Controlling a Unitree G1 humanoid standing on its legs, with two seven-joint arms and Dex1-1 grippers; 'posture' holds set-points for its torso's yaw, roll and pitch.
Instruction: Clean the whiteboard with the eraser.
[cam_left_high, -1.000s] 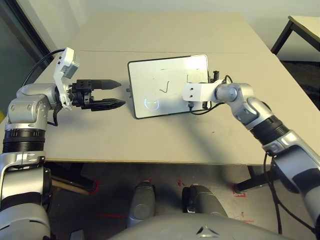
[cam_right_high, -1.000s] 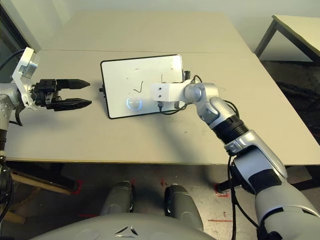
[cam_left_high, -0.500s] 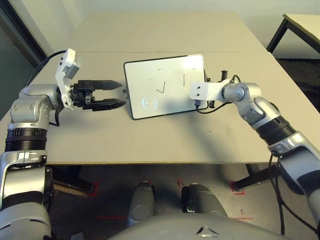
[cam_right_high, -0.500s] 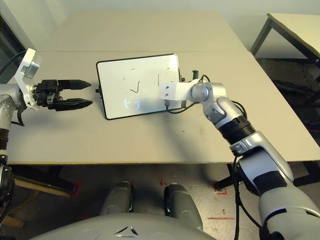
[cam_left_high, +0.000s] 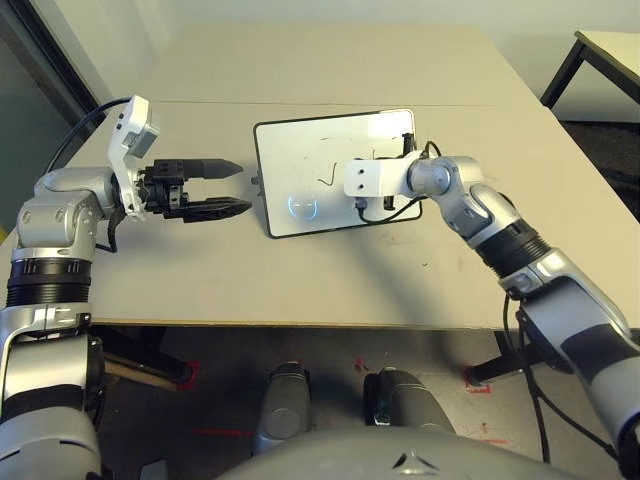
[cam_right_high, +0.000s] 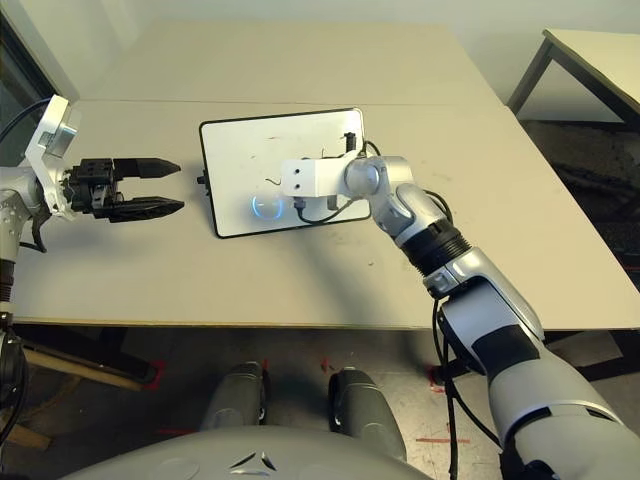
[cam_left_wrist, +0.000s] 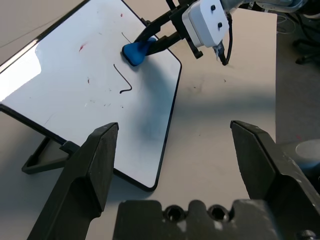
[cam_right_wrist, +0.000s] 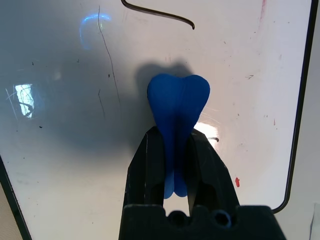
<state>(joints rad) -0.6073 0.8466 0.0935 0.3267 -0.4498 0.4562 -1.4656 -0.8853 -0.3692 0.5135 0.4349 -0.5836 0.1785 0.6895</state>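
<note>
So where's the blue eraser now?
The left wrist view shows the eraser between the right gripper's fingers, at the whiteboard, near the squiggle.

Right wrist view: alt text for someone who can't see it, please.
The right gripper grips a blue eraser between its two black fingers, over a black-framed whiteboard. A curved dark pen stroke lies beyond the eraser, and small red marks dot the board.

Silver arms (cam_left_high: 575, 315), black ribbed bands (cam_left_high: 511, 249), white wrist housings (cam_left_high: 378, 178), dangling black cables (cam_left_high: 528, 385)
</note>
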